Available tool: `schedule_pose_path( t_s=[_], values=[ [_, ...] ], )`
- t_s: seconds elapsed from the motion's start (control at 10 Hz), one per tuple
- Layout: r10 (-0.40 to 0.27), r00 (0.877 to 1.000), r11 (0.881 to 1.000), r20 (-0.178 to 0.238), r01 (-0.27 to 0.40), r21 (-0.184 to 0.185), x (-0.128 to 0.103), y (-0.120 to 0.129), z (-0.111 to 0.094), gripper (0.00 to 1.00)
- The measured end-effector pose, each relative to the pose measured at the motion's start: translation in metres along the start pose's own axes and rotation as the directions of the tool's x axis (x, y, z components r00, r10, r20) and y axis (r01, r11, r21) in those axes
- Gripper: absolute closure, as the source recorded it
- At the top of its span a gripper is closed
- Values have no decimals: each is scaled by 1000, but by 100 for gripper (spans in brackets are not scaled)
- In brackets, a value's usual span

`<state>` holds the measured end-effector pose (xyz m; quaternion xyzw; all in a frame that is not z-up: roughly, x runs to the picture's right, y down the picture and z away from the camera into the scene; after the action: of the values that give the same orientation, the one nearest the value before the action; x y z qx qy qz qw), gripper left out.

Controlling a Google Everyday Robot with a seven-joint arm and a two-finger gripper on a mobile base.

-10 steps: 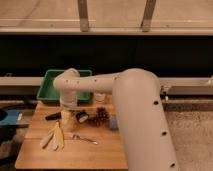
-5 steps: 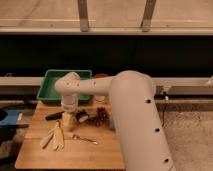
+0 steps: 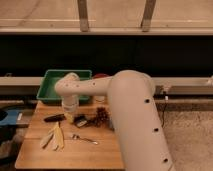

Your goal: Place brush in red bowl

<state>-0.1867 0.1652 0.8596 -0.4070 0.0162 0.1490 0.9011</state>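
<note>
The brush (image 3: 51,118) lies flat on the wooden table (image 3: 35,150), its slim black handle pointing left and its dark blocky head (image 3: 81,121) to the right. My gripper (image 3: 70,118) points straight down onto the brush's middle and hides that part of it. Only a thin orange-red sliver of the red bowl (image 3: 102,76) shows at the back of the table, just right of the green tub; my arm covers the remainder.
A green rectangular tub (image 3: 52,85) stands at the back left. A silver fork (image 3: 85,139) and a pale yellow object (image 3: 54,136) lie in front of the brush. A brown spiky object (image 3: 102,117) sits to its right. My white arm (image 3: 132,115) covers the table's right side.
The gripper has come down onto the brush's middle and is closing. The arm's bulk has swung further over the table's right side and now hides more of it.
</note>
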Motion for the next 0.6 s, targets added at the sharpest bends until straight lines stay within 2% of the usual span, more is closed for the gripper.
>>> schedule_pose_path(
  t_s=[0.2,0.6],
  values=[
    [-2,1000,1000,0,2,1,1,1,0,98],
    [-14,1000,1000,20,14,-9,1,1,-3,100]
  ],
)
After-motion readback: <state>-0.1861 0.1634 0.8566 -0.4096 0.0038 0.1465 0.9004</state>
